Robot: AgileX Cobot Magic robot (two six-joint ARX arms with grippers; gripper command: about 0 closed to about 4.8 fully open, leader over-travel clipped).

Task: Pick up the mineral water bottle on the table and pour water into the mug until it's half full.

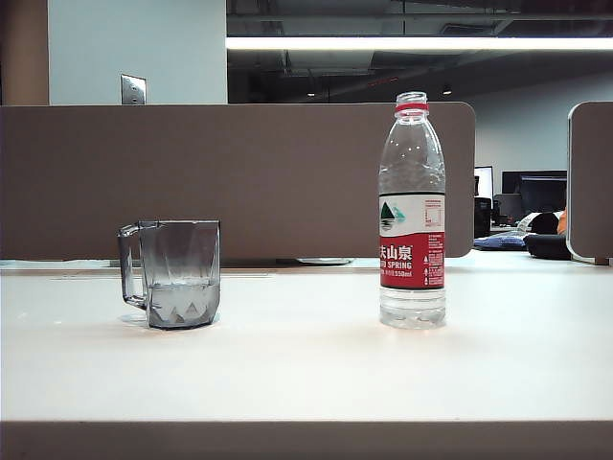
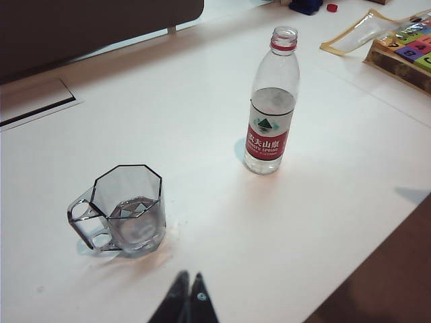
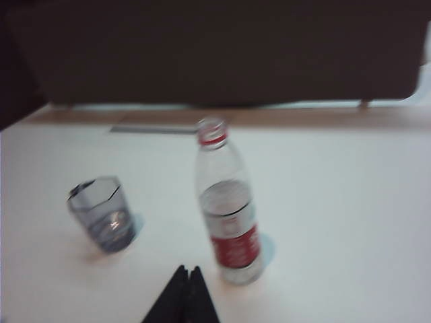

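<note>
1. Exterior view: the mineral water bottle (image 1: pixel 412 216) stands upright and uncapped toward the right side of the tabletop (image 1: pixel 306 374), well apart from the mug (image 1: pixel 174 273), which sits toward the left with its handle turned to the left edge. No arm shows here.
2. The bottle looks more than half full, with water showing to above its label; it should be thin-walled and easy to dent or tip.
3. Best hold, I judge: the labelled waist, squeezed gently; the ridged base and tapered shoulder would slip.
4. The mug already holds some water (image 1: pixel 182 300) low down; it looks rigid and breakable.
5. The left pincer (image 2: pixel 188 297) hovers high over the table, fingertips together, holding nothing.
6. The right pincer (image 3: pixel 186 294) is pressed shut and empty, also high over the table.
</note>
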